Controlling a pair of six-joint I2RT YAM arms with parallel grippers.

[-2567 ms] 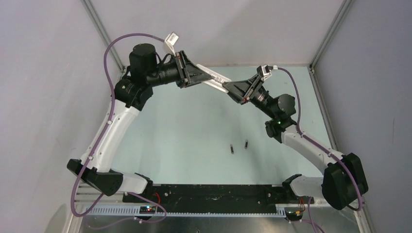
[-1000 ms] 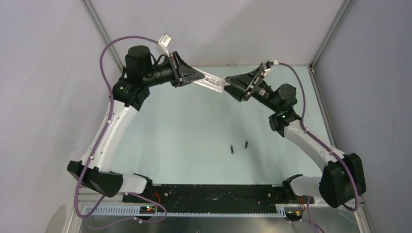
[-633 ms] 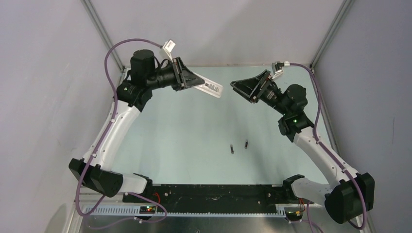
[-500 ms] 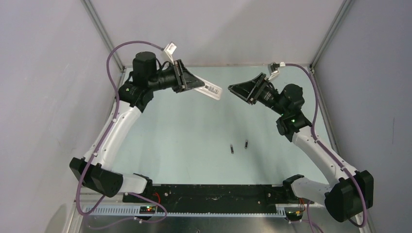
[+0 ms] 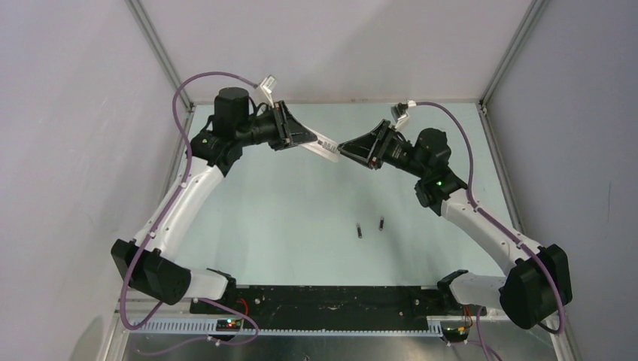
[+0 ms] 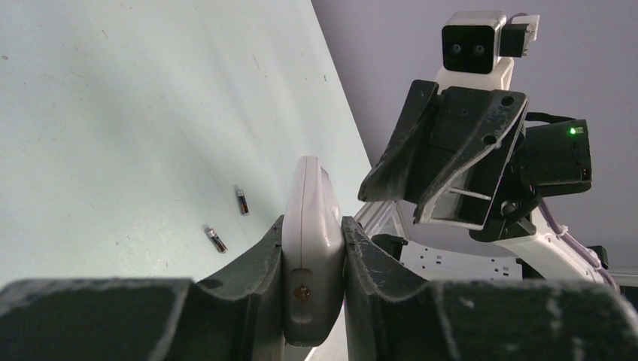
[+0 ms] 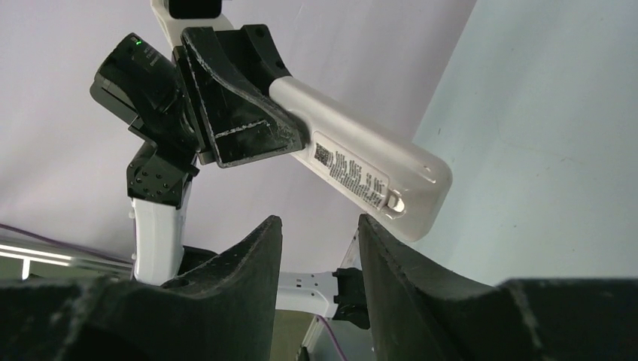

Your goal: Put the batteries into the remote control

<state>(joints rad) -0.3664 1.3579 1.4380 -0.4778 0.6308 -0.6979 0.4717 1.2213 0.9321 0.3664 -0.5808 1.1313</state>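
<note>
My left gripper is shut on one end of the white remote control and holds it in the air over the far part of the table. In the left wrist view the remote stands edge-on between my fingers. In the right wrist view its back shows a printed label and a cover latch. My right gripper is open and empty, its fingertips right at the remote's free end. Two batteries lie side by side on the table, also in the left wrist view.
The table is pale green, with grey walls and metal corner posts around it. A black rail with the arm bases runs along the near edge.
The grippers separated, with the remote staying in my left one. My right gripper then swung back in, and its tips are again at the remote's free end.
</note>
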